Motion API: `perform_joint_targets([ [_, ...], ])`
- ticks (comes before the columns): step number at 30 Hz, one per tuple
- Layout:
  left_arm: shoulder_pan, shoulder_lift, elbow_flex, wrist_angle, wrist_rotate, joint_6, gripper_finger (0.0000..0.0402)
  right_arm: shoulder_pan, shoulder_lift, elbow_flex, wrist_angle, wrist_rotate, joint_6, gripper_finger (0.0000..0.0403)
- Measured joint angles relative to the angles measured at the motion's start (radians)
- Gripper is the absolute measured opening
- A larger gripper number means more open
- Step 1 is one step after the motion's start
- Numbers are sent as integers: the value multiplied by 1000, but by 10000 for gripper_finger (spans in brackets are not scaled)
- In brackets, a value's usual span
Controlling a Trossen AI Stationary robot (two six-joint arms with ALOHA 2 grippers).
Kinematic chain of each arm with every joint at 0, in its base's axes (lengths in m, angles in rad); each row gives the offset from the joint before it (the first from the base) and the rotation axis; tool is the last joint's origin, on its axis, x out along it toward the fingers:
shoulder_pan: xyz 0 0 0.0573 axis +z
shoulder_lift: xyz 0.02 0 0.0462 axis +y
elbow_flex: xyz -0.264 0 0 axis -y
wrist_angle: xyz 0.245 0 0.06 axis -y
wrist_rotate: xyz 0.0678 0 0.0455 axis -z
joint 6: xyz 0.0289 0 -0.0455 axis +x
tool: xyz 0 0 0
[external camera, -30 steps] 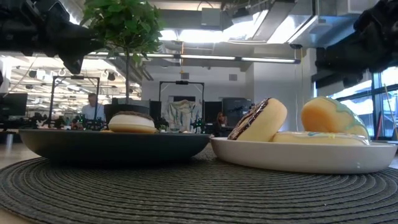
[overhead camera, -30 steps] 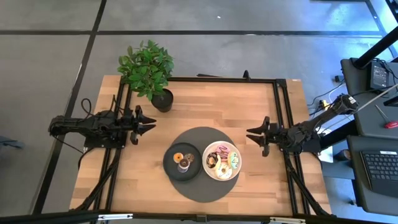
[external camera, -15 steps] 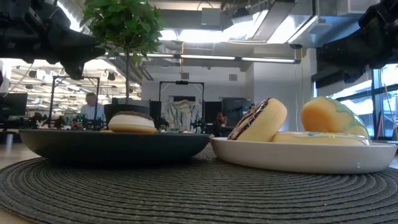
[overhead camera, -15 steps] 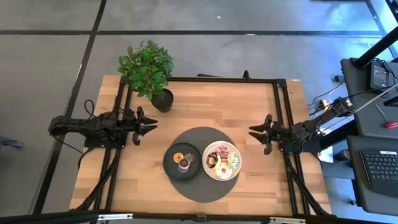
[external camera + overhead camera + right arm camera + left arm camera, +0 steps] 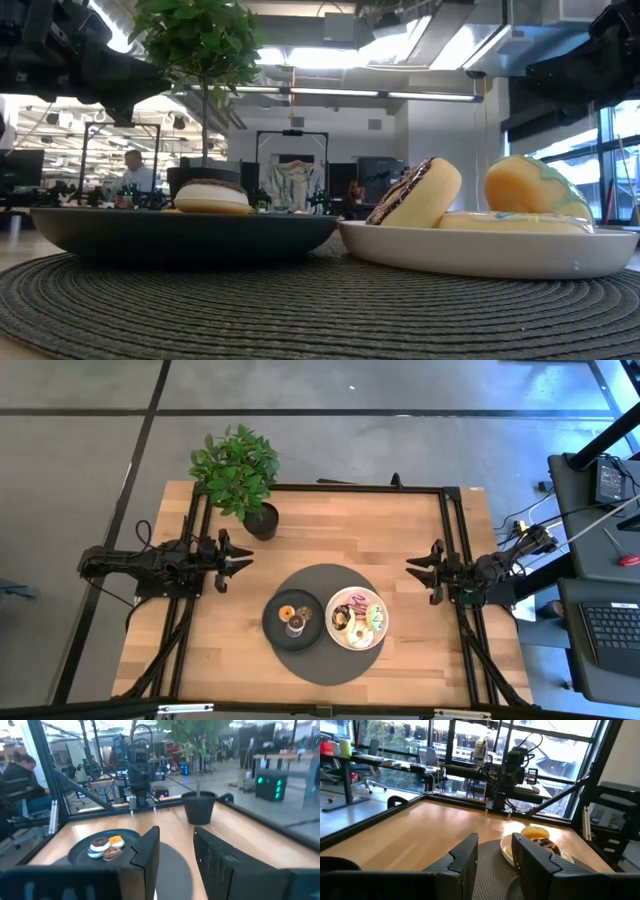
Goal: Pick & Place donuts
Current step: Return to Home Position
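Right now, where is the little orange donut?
In the high view, the orange mini donut sits on the dark grey plate, just left of the white plate.

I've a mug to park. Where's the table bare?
Bare: the stretch bordered by the plant, the left gripper, the right gripper and the mat; also the corners flanking it. Crowded: the mat, filled by the dark plate and white plate.

Grey floor (image 5: 400, 450), large windows (image 5: 560, 765)
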Motion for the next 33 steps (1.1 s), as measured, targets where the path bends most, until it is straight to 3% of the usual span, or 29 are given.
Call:
perform_joint_targets([
  [15, 0, 0, 0, 0, 1, -9, 116, 1, -4, 0, 1, -111, -69, 122],
  [20, 0, 0, 0, 0, 1, -9, 113, 1, -4, 0, 11, -327, -21, 122],
  [24, 0, 0, 0, 0, 0, -9, 115, 1, -5, 0, 131, -483, -75, 122],
  [27, 0, 0, 0, 0, 0, -9, 115, 1, -5, 0, 181, -538, -144, 122],
  [33, 0, 0, 0, 0, -1, -10, 115, 1, -4, 0, 155, -530, -158, 122],
])
